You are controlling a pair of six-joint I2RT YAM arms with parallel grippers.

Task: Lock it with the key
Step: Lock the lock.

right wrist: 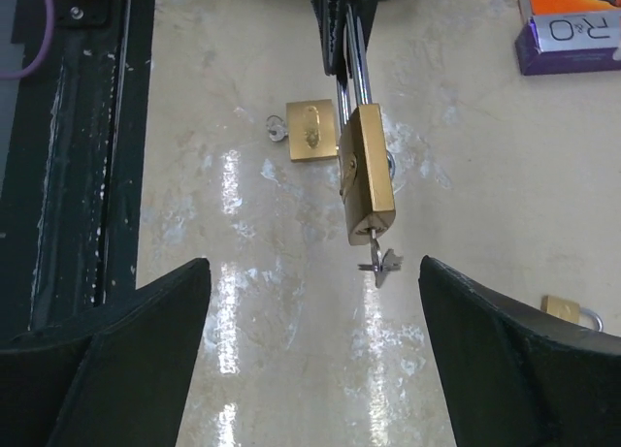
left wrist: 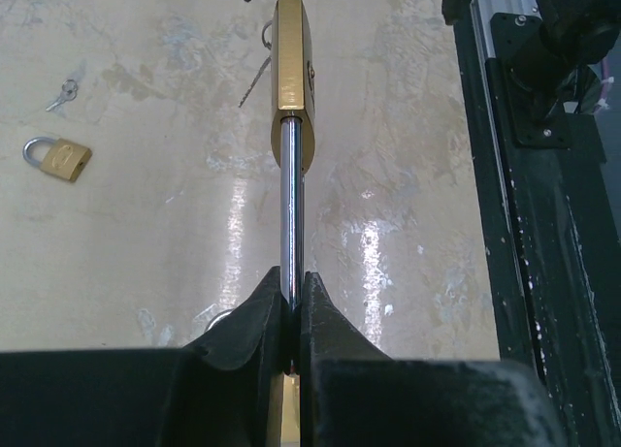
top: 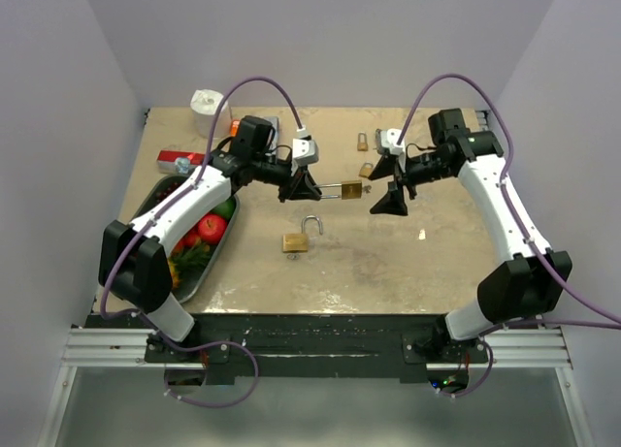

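A brass padlock [top: 350,189] hangs level in mid-air over the middle of the table. My left gripper [top: 309,187] is shut on its long steel shackle [left wrist: 289,214], and the brass body [left wrist: 291,79] points away from that wrist. A small key [right wrist: 378,258] sits in the keyhole at the body's free end [right wrist: 367,171], with a ring and a second key dangling from it. My right gripper [right wrist: 313,263] faces that end and stands open. The key lies between its two fingers, nearer the right one, and touches neither. From above, the right gripper [top: 388,183] is just right of the key [top: 367,188].
A second brass padlock [top: 299,236] with a raised shackle lies on the table below the held one. A small padlock [top: 363,140] and loose keys [top: 366,170] lie further back. A metal tray [top: 155,200] of fruit, a red box [top: 179,161] and a white roll [top: 207,103] stand at the left.
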